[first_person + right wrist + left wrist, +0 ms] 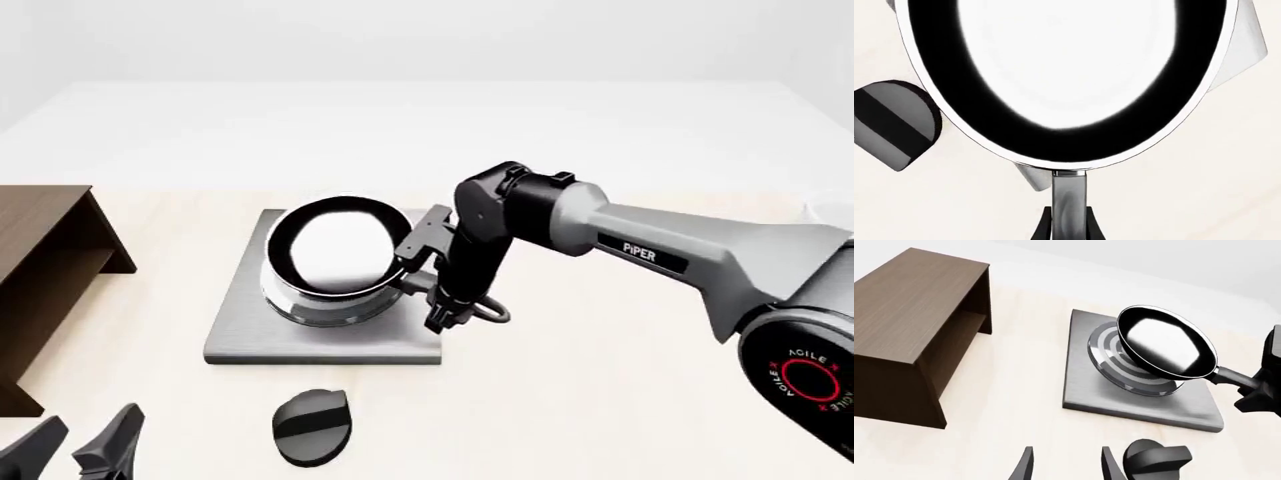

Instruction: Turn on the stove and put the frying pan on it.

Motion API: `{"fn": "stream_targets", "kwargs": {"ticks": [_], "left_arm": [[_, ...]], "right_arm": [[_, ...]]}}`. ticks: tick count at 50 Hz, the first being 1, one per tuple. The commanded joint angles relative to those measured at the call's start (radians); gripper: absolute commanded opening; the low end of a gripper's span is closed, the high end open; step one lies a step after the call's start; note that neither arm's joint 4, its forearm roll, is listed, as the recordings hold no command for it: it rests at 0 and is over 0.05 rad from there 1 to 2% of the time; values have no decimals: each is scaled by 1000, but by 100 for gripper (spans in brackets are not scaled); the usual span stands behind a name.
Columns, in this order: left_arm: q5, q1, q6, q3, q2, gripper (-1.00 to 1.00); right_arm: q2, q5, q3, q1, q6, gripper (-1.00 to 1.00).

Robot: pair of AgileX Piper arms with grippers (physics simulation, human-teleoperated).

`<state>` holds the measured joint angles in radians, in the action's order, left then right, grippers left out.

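Front view: right hand (430,290) grips frying pan (336,250) above stove (240,335); left hand (74,445) open.

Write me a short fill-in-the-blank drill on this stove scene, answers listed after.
1. The right gripper grips the frying pan by its ____.
2. The pan is held above the stove's round ____.
3. The black knob lies on the table, ____ the slab.
4. The left gripper holds ____.

Missing words: handle; burner; off; nothing
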<state>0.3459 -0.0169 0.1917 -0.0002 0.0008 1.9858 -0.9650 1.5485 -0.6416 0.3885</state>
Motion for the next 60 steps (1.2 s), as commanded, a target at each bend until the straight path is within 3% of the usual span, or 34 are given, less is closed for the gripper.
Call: {"fn": "stream_targets", "kwargs": {"ticks": [1, 54, 55, 60], "left_arm": [[0, -2, 1, 0, 0, 100], [-3, -4, 8, 0, 0, 100], [-3, -4, 8, 0, 0, 100], [-2, -5, 9, 0, 0, 100]], "right_arm": [[15, 24, 22, 10, -9, -100], [121, 38, 77, -2, -66, -100], [121, 39, 76, 0, -64, 100], [108, 35, 76, 1, -68, 100]]}}
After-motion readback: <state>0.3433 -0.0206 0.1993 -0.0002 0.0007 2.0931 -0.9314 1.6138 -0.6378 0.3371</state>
